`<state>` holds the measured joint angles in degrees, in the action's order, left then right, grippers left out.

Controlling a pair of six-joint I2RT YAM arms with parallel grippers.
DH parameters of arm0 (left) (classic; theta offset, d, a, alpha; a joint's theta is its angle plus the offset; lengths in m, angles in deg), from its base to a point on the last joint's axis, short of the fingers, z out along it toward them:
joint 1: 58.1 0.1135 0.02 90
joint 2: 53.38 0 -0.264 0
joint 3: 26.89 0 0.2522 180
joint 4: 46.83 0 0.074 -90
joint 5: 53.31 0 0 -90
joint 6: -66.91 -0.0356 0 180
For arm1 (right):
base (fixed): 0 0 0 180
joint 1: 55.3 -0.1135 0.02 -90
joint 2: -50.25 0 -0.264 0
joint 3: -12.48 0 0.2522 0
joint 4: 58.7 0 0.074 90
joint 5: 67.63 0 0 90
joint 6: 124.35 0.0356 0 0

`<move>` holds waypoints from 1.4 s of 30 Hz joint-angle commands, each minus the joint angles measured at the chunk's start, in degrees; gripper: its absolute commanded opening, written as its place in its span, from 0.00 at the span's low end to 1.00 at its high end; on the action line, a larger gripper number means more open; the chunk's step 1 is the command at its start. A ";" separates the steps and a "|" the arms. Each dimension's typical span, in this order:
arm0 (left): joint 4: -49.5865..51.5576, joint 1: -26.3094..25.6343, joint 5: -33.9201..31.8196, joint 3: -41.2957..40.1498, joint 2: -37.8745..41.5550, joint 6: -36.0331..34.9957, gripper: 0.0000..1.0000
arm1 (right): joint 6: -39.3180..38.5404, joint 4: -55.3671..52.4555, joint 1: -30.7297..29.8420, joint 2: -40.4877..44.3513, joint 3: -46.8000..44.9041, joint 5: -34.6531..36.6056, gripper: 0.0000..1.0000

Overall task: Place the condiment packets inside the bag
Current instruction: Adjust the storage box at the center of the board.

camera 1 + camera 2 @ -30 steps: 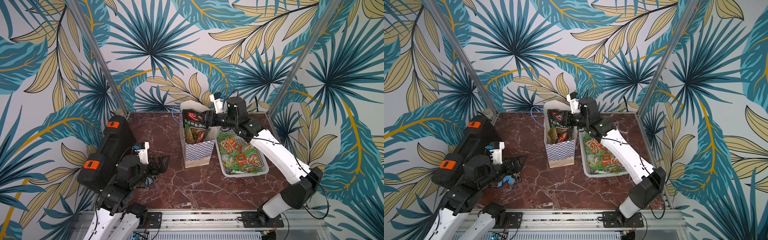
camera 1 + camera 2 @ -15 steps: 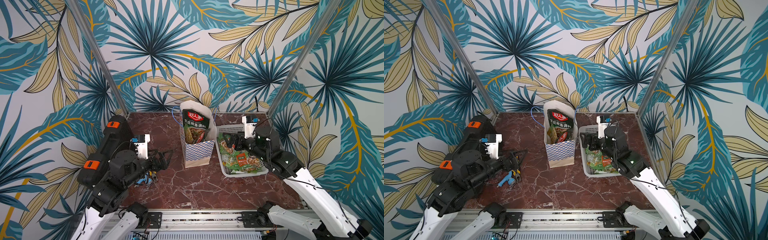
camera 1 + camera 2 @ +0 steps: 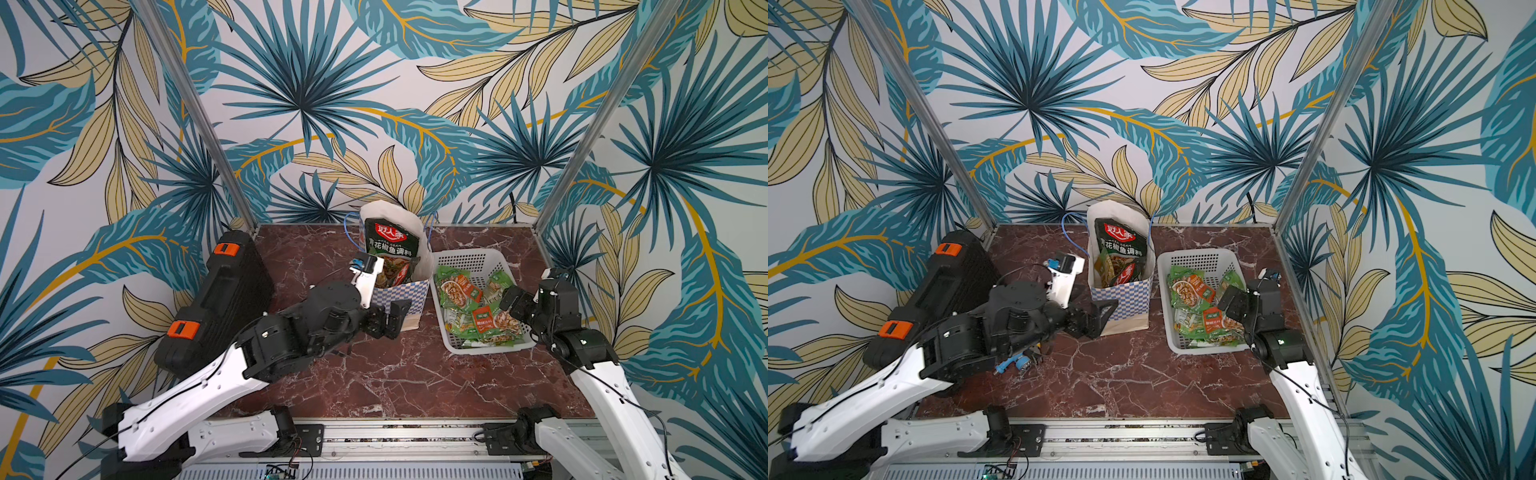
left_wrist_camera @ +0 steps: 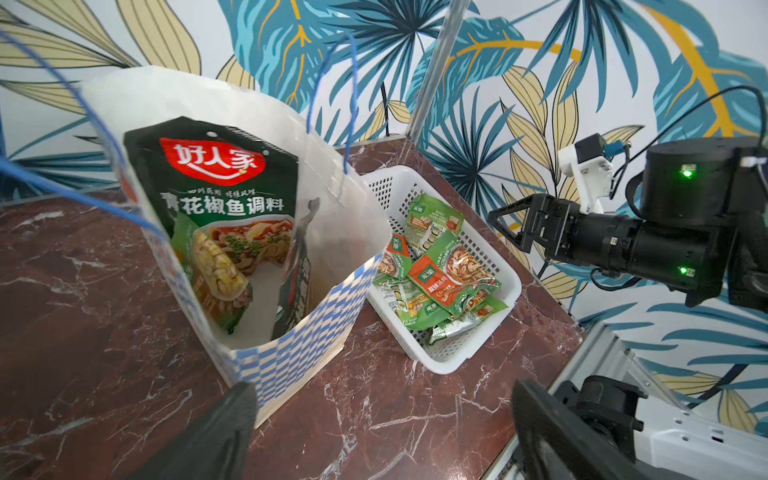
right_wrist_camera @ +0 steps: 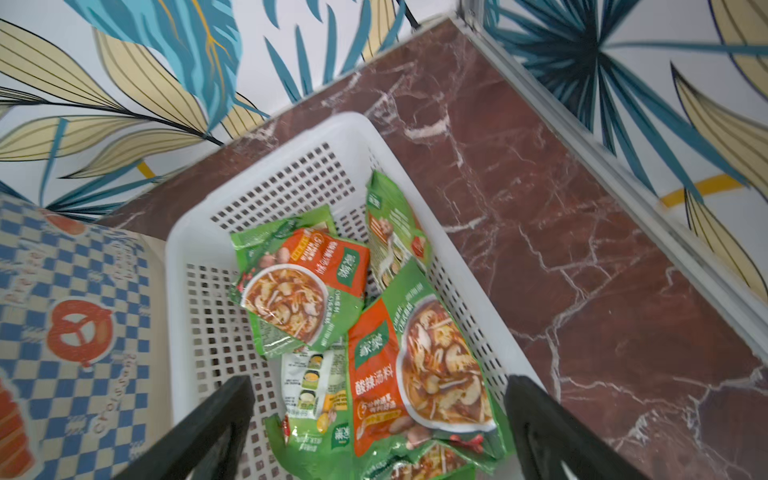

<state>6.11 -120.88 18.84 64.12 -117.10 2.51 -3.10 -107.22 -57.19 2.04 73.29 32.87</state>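
The blue-and-white checkered bag (image 3: 405, 295) (image 3: 1125, 299) (image 4: 291, 357) stands upright at mid-table. A large dark condiment packet (image 3: 390, 245) (image 3: 1121, 249) (image 4: 220, 195) leans inside it, its top sticking out. Several green condiment packets (image 3: 473, 307) (image 3: 1200, 303) (image 5: 374, 332) lie in the white basket (image 3: 469, 257) (image 5: 199, 257) to the right of the bag. My right gripper (image 3: 509, 301) (image 5: 378, 386) hangs open and empty just over those packets. My left gripper (image 3: 390, 322) (image 4: 382, 432) is open and empty, raised above the table, in front of the bag and to its left.
A black case with orange latches (image 3: 216, 307) leans at the left wall. A small blue tool (image 3: 1013, 365) lies on the marble under the left arm. Metal posts stand at the back corners, and a rail runs along the front edge.
The right gripper let go of the dark packet in the bag, swung back and down to the basket, and opened wide. The left arm moved right toward the bag, its gripper above the table.
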 commanded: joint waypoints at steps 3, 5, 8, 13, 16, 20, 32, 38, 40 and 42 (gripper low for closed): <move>-1.52 -3.29 -3.68 5.52 -7.49 -2.31 1.00 | 1.58 2.58 9.99 -1.38 -5.32 -10.64 0.99; -2.26 -3.45 -2.95 6.22 -9.34 -2.34 1.00 | 1.48 4.18 14.44 -2.72 -6.79 -13.84 0.99; -3.34 -3.66 -1.92 6.98 -11.72 -2.51 1.00 | 1.48 7.70 20.78 -6.09 -8.49 -21.17 0.99; -5.50 -3.74 -0.67 7.65 -15.01 -2.75 1.00 | -0.21 11.19 23.56 -13.22 -8.20 -35.44 0.94; -6.94 -3.80 -0.45 7.56 -16.73 -3.08 1.00 | 0.38 12.79 22.85 -14.35 -9.57 -42.15 0.90; -7.26 -3.76 -0.10 8.24 -19.02 -3.45 1.00 | 3.16 13.56 18.69 -10.60 -13.91 -44.47 0.89; -8.32 -3.68 3.03 11.40 -26.44 -4.72 1.00 | 10.38 8.82 10.62 6.14 -20.19 -43.82 0.89; -9.40 -3.69 6.76 12.04 -30.56 -5.95 1.00 | 8.00 1.76 10.74 10.43 -16.42 -24.74 0.96; -9.97 -3.68 8.25 11.96 -31.94 -6.64 1.00 | 7.78 0.96 10.70 11.13 -15.25 -19.33 1.00; -10.05 -3.76 9.40 12.43 -33.34 -7.57 1.00 | 7.88 -0.12 10.75 10.52 -13.60 -14.70 0.99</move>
<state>-2.33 -124.44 25.46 73.50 -149.34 -3.06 5.31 -104.42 -46.31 12.58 57.57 7.52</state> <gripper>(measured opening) 0.999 0.994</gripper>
